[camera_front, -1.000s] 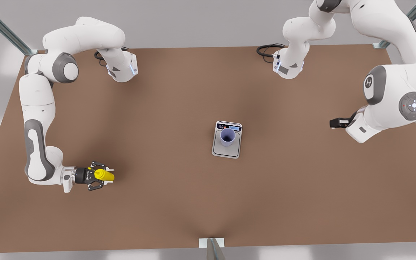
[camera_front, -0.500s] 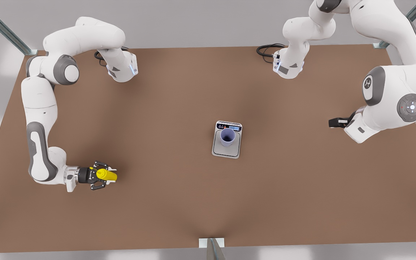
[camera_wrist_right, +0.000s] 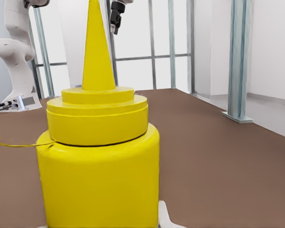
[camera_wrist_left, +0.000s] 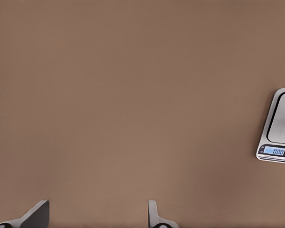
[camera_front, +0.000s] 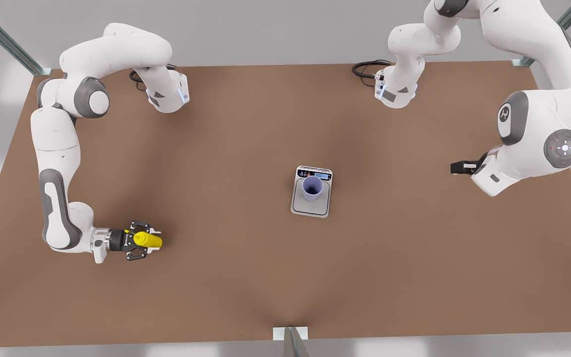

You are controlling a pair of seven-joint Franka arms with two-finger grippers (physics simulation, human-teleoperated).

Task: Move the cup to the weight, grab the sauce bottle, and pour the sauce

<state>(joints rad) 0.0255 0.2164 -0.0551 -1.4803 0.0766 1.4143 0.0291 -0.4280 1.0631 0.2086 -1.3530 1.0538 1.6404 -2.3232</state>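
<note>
Since a second ago the right gripper (camera_front: 142, 241) has slid a touch farther in from the tabletop's (camera_front: 226, 277) left edge in the front view, carrying the sauce bottle (camera_front: 147, 240) with it; the arm on the front view's right has eased inward slightly. The right gripper's fingers (camera_front: 137, 225) sit either side of the bottle, narrowed around its body — whether the pads press it, I cannot tell. It's a bright yellow squeeze bottle (camera_wrist_right: 99, 175), stepped cap, thin cone nozzle. The left gripper (camera_front: 459, 168) waits near the opposite edge, its fingers (camera_wrist_left: 36, 214) spread wide, holding nothing. Mid-table, the cup (camera_front: 312, 188) stands upright on the weight (camera_front: 310, 208) — pale lavender-blue, by the display strip.
</note>
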